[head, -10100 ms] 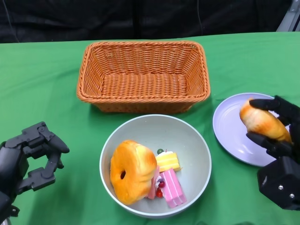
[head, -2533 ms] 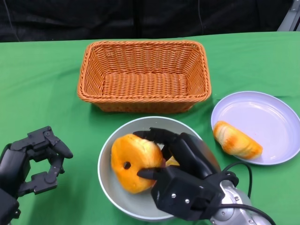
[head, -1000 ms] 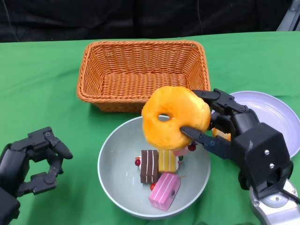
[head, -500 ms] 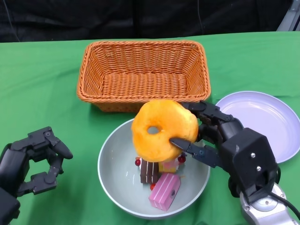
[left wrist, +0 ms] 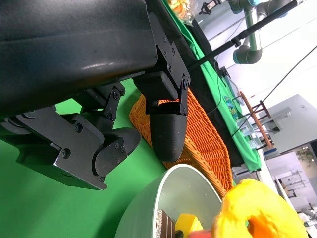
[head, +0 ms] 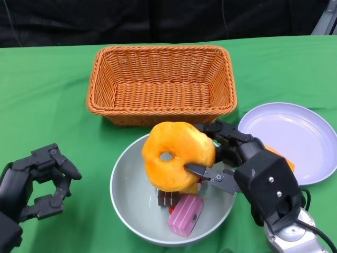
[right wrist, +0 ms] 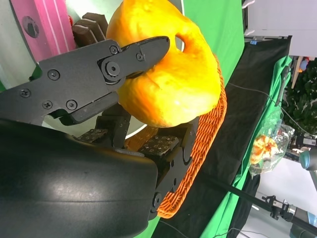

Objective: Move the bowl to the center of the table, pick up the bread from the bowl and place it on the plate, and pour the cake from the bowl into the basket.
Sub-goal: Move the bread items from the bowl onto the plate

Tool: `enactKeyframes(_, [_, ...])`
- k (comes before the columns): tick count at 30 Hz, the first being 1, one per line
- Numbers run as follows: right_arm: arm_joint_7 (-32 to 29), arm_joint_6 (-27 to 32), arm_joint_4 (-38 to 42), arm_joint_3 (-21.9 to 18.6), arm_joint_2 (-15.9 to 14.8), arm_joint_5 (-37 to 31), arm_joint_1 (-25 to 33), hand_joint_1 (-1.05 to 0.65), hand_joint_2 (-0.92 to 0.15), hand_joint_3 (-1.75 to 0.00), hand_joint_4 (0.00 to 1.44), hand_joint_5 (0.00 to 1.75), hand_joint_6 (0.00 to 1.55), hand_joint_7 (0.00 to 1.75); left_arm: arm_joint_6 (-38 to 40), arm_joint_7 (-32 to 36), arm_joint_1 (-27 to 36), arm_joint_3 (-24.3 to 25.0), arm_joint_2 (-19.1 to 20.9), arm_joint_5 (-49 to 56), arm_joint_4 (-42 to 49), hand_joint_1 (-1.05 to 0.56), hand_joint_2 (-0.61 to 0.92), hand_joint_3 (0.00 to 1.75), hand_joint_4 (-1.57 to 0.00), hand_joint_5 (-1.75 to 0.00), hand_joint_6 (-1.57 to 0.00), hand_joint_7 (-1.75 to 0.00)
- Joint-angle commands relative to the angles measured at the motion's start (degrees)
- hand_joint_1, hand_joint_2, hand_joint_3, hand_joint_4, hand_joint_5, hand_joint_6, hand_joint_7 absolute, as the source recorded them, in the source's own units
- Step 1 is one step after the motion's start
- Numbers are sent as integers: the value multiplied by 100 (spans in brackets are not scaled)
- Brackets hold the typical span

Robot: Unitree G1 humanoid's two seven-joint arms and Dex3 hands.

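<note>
Doughnut (head: 176, 155) shifted left, robot hand (head: 239, 161) hiding bread (head: 279, 158)

We count 1 wicker basket (head: 161, 84). 1 grey bowl (head: 129, 195). 1 lilac plate (head: 295, 132). Bread: 2 pieces, 1 ring-shaped bread (head: 176, 155), 1 long roll (head: 281, 159) mostly hidden behind right hand. Cake in bowl: we make out 3 pieces, 1 pink cake (head: 185, 213), 1 brown cake (head: 167, 197), 1 yellow cake (head: 192, 188) barely showing; more may be hidden under ring. Hands: 2, left hand (head: 32, 185), right hand (head: 247, 171). 1 green table (head: 47, 105).
</note>
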Motion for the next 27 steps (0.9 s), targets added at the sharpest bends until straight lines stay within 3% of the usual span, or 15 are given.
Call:
enactKeyframes(1, [-58,-203,15,-15,-36,-22,34,-22,-92,-7,73,56,81,67,-25,-69,-68,9,84,-126,43,5,60,104,-80,-164,-78,-134])
enactKeyframes(3, [-62,-168,2,-6,-43,-65,29,-24,-92,-7,71,38,79,72,-50,-46,-74,2,95,-97,58,6,60,104,-80,-164,-78,-135])
enactKeyframes(7, [-62,-62,-64,9,-39,-155,36,-25,-92,-6,66,23,77,73,-63,1,-79,-2,106,-47,65,6,60,104,-80,-163,-77,-135])
enactKeyframes(15, [-40,-71,-59,12,-11,-112,35,-22,-92,-3,64,15,78,69,-33,-22,-86,7,101,-72,69,6,59,106,-81,-163,-77,-136])
enactKeyframes(19, [-54,-162,4,0,5,-74,21,-20,-92,-3,71,16,79,68,-14,-21,-85,-2,111,-54,62,6,59,106,-80,-163,-77,-136])
enactKeyframes(22, [-92,-209,58,-23,29,-61,1,-22,-92,-4,95,29,81,70,-27,-13,-100,-8,120,-27,95,6,59,105,-80,-163,-77,-136])
enactKeyframes(24, [-79,-228,77,-50,52,3,-9,-22,-92,-4,99,32,81,70,-34,-30,-113,-6,112,-49,119,6,59,105,-80,-163,-76,-136])
enactKeyframes(26, [-60,-286,116,-93,90,112,-24,-24,-92,-4,89,95,79,79,-37,-51,-128,-3,100,-80,144,6,59,105,-80,-164,-77,-137])
enactKeyframes(27, [-58,-302,127,-102,96,141,-28,-24,-92,-4,85,107,79,81,-39,-56,-132,-3,98,-86,152,6,59,105,-80,-164,-77,-137])
